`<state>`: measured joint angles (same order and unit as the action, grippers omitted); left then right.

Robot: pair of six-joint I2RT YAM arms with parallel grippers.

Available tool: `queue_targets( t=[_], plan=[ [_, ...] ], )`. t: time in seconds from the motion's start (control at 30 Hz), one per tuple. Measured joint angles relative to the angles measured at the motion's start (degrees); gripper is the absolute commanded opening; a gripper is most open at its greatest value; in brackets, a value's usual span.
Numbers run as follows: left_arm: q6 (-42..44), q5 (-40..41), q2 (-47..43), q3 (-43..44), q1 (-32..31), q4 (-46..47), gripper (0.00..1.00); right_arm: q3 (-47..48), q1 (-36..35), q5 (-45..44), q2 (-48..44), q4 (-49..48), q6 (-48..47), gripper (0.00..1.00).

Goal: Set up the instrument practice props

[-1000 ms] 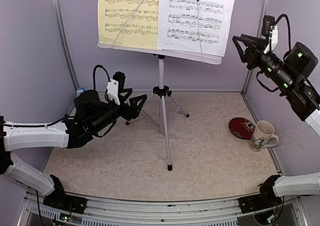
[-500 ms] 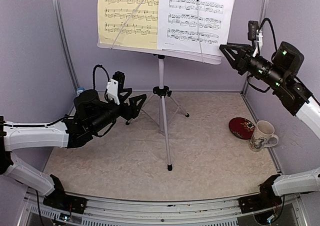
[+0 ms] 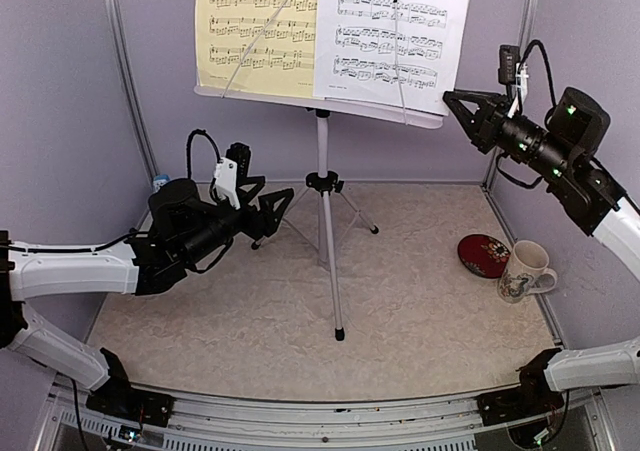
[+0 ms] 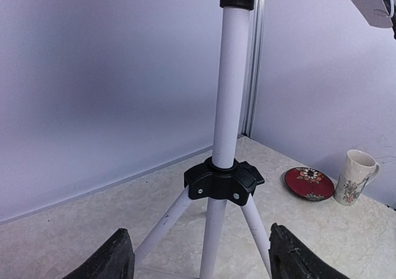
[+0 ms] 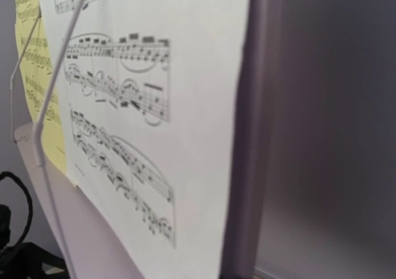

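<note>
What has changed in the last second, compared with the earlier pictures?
The right gripper swung left to the right edge of the white sheet on the music stand, its fingers narrowing; whether they grip anything is unclear. The left gripper, yellow sheet, mug and red disc stayed put.

The pale marbled desk [image 3: 420, 311] carries the tripod music stand [image 3: 322, 182] at centre, red disc [image 3: 484, 254] and mug [image 3: 524, 271] at three o'clock, blue metronome [image 3: 160, 182] at ten.
</note>
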<state>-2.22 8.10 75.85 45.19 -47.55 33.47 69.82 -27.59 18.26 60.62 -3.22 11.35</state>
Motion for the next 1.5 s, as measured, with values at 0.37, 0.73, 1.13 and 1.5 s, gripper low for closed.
queue_targets(
  t=[0.37, 0.73, 1.13, 1.5],
  plan=[
    [-0.02, -0.24, 0.39, 0.09, 0.0, 0.0, 0.73, -0.26, 0.0, 1.14, -0.13, -0.59, 0.28, 0.0],
    [0.0, -0.24, 0.61, 0.26, 0.02, 0.02, 0.73, -1.01, 0.0, -1.18, -0.04, -0.5, 0.28, 0.0],
    [-0.02, -0.39, 1.51, 0.42, 0.42, 0.13, 0.72, -1.14, 0.0, -2.19, 0.83, 0.63, -0.13, 0.0],
    [-0.13, -0.57, 2.6, 1.2, 0.96, 0.42, 0.73, 0.96, 0.0, -2.86, 1.55, 3.8, -2.73, 0.6]
  ],
)
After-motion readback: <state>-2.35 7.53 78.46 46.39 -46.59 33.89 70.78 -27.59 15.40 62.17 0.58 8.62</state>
